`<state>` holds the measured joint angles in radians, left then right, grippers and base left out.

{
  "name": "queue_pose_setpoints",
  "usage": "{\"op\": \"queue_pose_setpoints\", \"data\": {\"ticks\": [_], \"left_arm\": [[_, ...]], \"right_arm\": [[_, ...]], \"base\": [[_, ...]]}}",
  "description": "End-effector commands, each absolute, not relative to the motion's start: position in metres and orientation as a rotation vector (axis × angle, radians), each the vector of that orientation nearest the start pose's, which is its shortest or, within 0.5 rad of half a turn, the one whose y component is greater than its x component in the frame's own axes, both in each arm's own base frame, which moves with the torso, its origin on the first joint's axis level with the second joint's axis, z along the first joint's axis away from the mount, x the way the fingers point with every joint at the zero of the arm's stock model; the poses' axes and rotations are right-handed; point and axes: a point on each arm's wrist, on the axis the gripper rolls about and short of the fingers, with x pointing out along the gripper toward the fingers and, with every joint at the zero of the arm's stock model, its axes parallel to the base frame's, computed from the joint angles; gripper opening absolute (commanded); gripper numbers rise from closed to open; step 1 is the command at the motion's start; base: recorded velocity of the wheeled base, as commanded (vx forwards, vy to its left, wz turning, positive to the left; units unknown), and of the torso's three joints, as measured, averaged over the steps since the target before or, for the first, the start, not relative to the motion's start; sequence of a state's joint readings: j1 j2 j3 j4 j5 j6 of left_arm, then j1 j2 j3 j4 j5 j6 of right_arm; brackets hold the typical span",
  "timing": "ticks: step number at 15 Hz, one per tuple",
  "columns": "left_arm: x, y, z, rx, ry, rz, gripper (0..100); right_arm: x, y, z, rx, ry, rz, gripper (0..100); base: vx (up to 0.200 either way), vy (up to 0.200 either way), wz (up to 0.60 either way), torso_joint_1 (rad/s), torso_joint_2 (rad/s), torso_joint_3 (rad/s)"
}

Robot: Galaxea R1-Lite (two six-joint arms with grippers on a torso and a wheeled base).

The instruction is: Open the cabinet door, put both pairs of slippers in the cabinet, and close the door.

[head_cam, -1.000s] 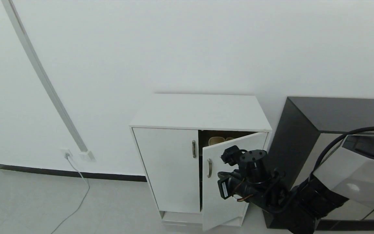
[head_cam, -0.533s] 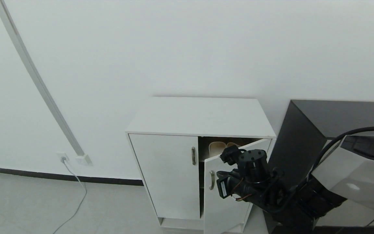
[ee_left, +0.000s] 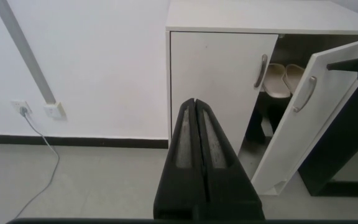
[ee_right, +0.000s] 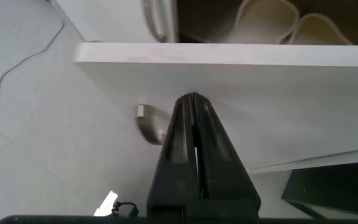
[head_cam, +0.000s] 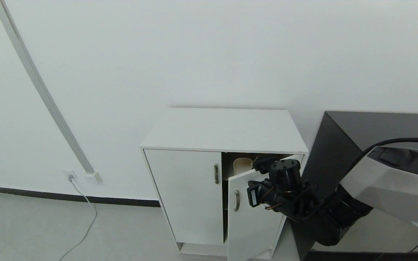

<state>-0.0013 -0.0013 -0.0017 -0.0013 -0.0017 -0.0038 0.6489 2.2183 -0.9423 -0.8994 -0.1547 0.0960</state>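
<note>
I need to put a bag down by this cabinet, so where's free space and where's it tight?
Free: the cabinet top, between the wall and the black unit; the floor between the cable and the cabinet. Crowded: the half-open right door, with the right gripper against it and slippers behind.

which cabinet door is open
The right door, ajar with the right gripper at its face and slippers visible behind it; the left door is flush shut.
</note>
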Motion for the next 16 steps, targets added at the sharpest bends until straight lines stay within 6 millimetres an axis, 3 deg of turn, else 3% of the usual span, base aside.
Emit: {"op": "queue_pose_setpoints", "data": {"ticks": [1, 9, 16], "left_arm": [[-0.023, 0.0, 0.076, -0.005, -0.003, -0.003, 0], [-0.023, 0.0, 0.076, -0.005, -0.003, -0.003, 0], [-0.023, 0.0, 0.076, -0.005, -0.003, -0.003, 0]], "right_arm": [[0.328, 0.237, 0.05, -0.054, 0.378, 0.455, 0], [0.363, 0.223, 0.04, -0.033, 0.36, 0.38, 0], [0.376, 0.213, 0.043, -0.021, 0.338, 0.347, 0]], "base": [[0.0, 0.0, 0.0, 0.0, 0.0, 0.0], [0.0, 0.0, 0.0, 0.0, 0.0, 0.0], [0.0, 0.0, 0.0, 0.0, 0.0, 0.0]]}}
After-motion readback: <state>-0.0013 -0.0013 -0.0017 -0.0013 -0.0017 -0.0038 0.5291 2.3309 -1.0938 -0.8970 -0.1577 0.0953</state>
